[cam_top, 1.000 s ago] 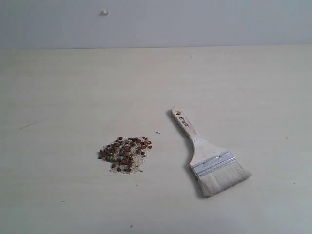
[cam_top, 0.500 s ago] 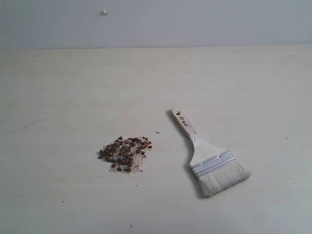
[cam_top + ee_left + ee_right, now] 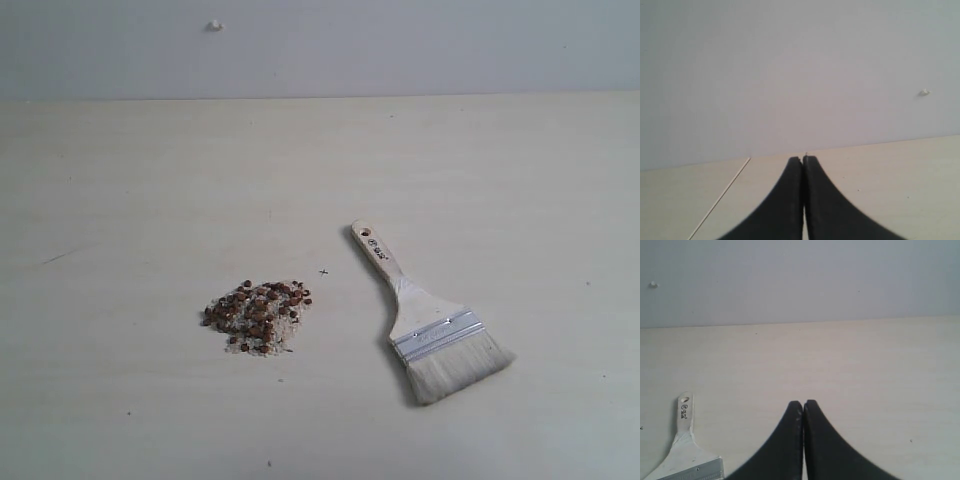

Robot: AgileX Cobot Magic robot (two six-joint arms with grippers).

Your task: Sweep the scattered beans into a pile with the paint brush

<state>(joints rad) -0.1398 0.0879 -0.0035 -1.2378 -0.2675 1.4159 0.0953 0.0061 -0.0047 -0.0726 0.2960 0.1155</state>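
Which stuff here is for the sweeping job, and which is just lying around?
For the job: small pile of reddish-brown beans; flat cream wooden paint brush with whitish bristles.
Just there: little white bump on the grey wall; tiny dark cross mark on the pale table.

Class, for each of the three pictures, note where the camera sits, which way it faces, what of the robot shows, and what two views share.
Exterior: raised over the table, looking down at the pile and paint brush; no robot part shows.
Left wrist: behind the shut left pincer, high over the table, facing the wall.
Right wrist: behind the shut right pincer, facing the wall.
Shared: exterior and right wrist both show the paint brush.
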